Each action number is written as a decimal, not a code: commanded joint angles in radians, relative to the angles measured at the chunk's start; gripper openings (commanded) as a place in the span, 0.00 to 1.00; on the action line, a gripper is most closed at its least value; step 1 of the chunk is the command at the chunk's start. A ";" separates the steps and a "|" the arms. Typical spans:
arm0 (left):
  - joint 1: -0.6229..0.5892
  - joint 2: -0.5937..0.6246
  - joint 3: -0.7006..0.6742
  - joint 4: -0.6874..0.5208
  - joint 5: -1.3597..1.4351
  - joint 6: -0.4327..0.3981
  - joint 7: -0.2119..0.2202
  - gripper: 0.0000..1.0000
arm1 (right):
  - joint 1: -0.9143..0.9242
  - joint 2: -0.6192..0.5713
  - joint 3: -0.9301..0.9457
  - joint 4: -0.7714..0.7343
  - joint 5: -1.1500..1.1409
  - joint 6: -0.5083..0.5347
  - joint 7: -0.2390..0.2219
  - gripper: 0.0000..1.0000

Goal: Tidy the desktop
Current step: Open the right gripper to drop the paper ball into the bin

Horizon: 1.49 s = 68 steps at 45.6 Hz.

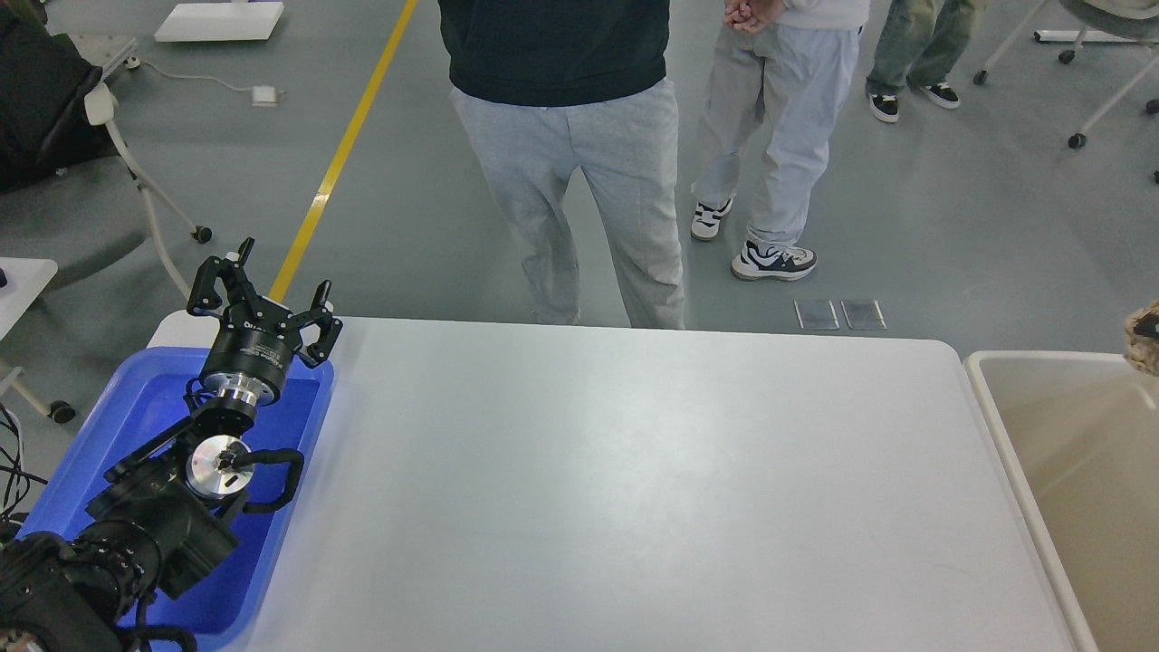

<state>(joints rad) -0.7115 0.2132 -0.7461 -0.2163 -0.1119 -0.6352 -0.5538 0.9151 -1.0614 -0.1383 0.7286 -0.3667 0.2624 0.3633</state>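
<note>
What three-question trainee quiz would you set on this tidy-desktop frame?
1. True or false: the left gripper grips an object.
2. Which container lies under the left arm: A) blue tray, B) beige bin?
3. What part of the right arm is visible?

Key
1. False; its fingers are spread with nothing between them.
2. A
3. None; only the left arm shows beside the desktop.

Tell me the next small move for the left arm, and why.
Probably keep the left gripper still where it is. It hangs open and empty above the far end of the blue tray, and no loose item shows on the desktop, so there seems nothing left to pick up. The right gripper is out of view.
</note>
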 commanded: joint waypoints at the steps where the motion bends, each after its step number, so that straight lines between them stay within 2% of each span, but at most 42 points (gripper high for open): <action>1: 0.000 0.000 0.001 0.000 0.000 0.000 0.000 1.00 | -0.257 0.153 0.100 -0.250 0.293 -0.003 -0.003 0.00; 13: 0.000 0.000 0.001 0.000 0.000 0.000 0.000 1.00 | -0.358 0.403 0.108 -0.575 0.426 0.000 -0.010 0.00; 18: 0.000 0.000 0.001 0.000 0.000 0.000 0.000 1.00 | -0.378 0.465 0.129 -0.662 0.443 0.000 -0.037 0.00; 26: 0.000 0.000 -0.001 0.000 0.000 0.002 0.000 1.00 | -0.383 0.500 0.216 -0.693 0.443 -0.006 -0.061 0.00; 41: 0.000 0.000 -0.001 0.002 0.000 0.003 0.000 1.00 | -0.375 0.517 0.230 -0.692 0.442 -0.080 -0.061 0.00; 48: 0.000 0.000 -0.001 0.000 0.000 0.003 0.000 1.00 | -0.372 0.524 0.230 -0.692 0.442 -0.129 -0.060 0.97; 49: 0.000 0.000 -0.001 0.000 0.000 0.003 0.000 1.00 | -0.372 0.528 0.229 -0.692 0.442 -0.133 -0.060 1.00; 68: 0.001 0.000 -0.001 0.002 0.000 0.005 0.000 1.00 | -0.372 0.524 0.227 -0.701 0.442 -0.141 -0.057 1.00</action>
<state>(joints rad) -0.7118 0.2132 -0.7463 -0.2163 -0.1120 -0.6319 -0.5538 0.5423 -0.5338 0.0883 0.0370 0.0741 0.1320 0.3040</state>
